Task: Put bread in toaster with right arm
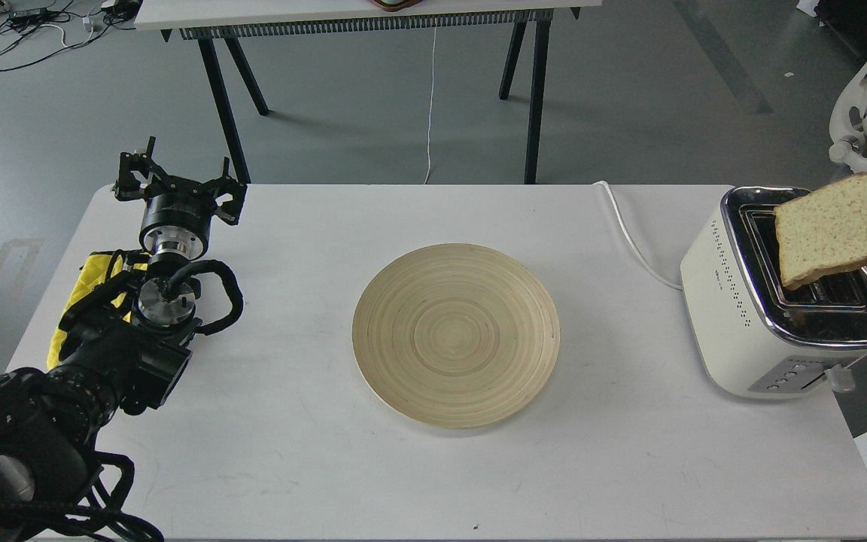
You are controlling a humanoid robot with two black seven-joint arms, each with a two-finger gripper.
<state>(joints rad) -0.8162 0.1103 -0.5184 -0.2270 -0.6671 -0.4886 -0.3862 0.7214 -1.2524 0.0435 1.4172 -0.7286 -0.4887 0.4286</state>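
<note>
A grey floor (629,98) fills the upper half of the frame, smooth and evenly lit, with a darker diagonal stripe (719,53) toward the upper right. Along the top edge stands a second table (290,11) with a white top and black splayed legs, a ribbed grille running under its front edge. A thin white cable (431,105) hangs from it down to the floor at centre. Loose dark cables (19,34) lie tangled in the upper left corner. At the right edge, part of a white office chair (866,105) shows. The white work table (290,467) spans the lower frame.
</note>
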